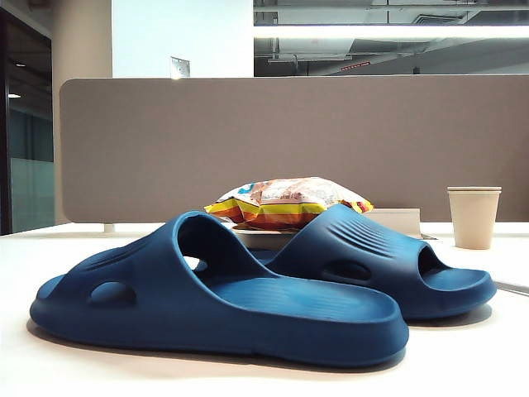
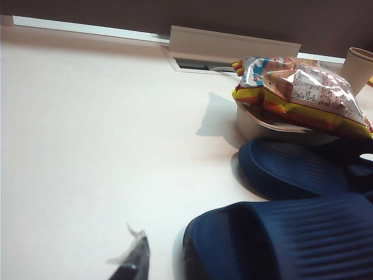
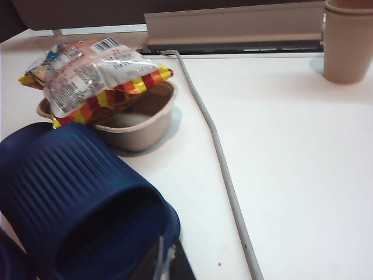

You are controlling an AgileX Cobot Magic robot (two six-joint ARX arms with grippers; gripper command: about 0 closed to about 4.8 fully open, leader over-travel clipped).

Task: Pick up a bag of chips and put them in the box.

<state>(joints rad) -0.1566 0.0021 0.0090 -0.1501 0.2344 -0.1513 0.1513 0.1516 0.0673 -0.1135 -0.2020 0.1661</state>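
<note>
The bag of chips (image 3: pixel 93 73) sits on top of the box (image 3: pixel 143 119), a shallow beige tub, resting across its rim rather than down inside it. Part of the tub's hollow shows empty beside the bag, so I'd call it perched, not settled.

The left gripper (image 2: pixel 133 263) hangs low over bare table near its own camera, nothing between its tips; they look clenched together. Of the right gripper (image 3: pixel 166 262) only a dark tip shows at the edge of its wrist view, in front of a blue slipper (image 3: pixel 76 204). It's clenched. Nothing is in it.

Here's the risk as I see it: that puffy foil bag overhangs the rim toward the slippers, so a nudge to the tub or a brush from an arm could slide it off onto the table. The slipper crowds the tub, apparently touching its wall, and a gripper catching the slipper would push the tub along.

From the exterior camera, the slippers (image 1: pixel 248 289) fill the foreground and the bag peeks over them at twelve o'clock. The paper cup (image 1: pixel 474 217) stands well apart at two o'clock. A grey cable (image 3: pixel 218 151) runs down the table between tub and cup. Open room lies on the left arm's side, wide bare tabletop.
</note>
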